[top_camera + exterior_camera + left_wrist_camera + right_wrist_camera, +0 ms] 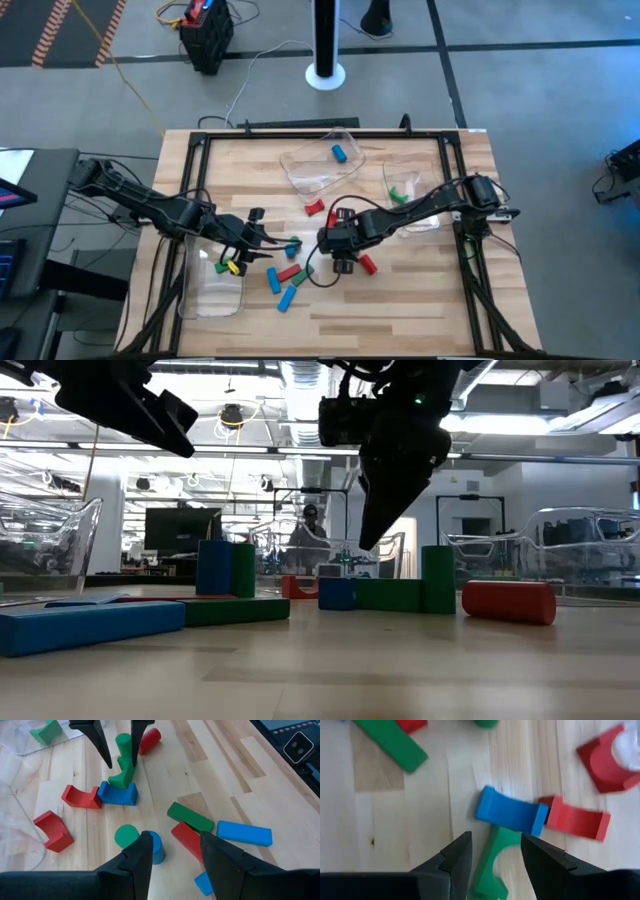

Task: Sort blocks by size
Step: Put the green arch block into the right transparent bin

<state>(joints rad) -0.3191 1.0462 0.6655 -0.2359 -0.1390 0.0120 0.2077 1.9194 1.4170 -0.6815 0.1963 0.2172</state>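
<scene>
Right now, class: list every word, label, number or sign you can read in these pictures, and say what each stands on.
None can be read.
The blocks, such as the blue bar, are plain.
The black box with red parts on the floor shows no readable label.
The dark screens in the room are too far off.
</scene>
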